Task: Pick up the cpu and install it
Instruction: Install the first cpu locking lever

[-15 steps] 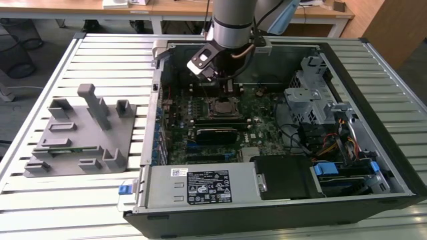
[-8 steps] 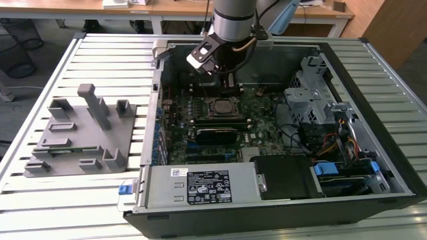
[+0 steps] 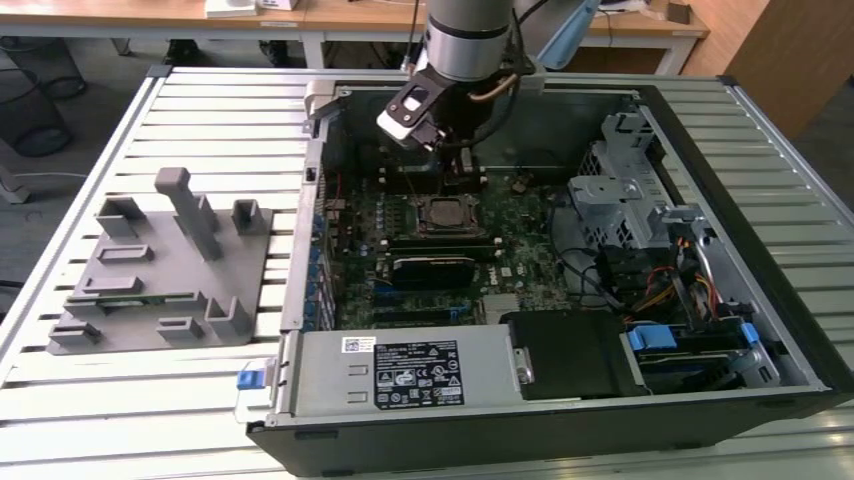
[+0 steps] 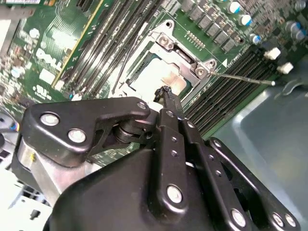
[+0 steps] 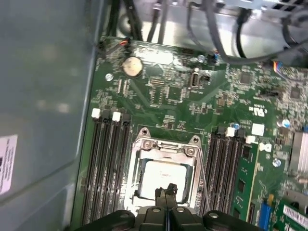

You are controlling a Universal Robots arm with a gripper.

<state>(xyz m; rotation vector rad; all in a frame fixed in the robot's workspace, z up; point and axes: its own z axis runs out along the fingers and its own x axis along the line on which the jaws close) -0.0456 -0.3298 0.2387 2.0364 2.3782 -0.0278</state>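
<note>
Gripper (image 3: 458, 178) hangs just above centre frame in the exterior view, right over the metal-framed socket (image 3: 445, 215) inside the open computer case (image 3: 561, 440). In the first wrist view the cpu (image 5: 161, 174) lies flat in that socket, silver top up, and it looks seated. Fingers (image 5: 161, 193) are pinched together on nothing, tips poised over the chip's edge, probably clear of it after placement.

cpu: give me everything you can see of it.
The cpu is a flat square chip with a pale silver metal top. It lies level inside the metal-framed motherboard socket. The shut tool hangs just over one edge of it; whether they touch cannot be told.
</note>
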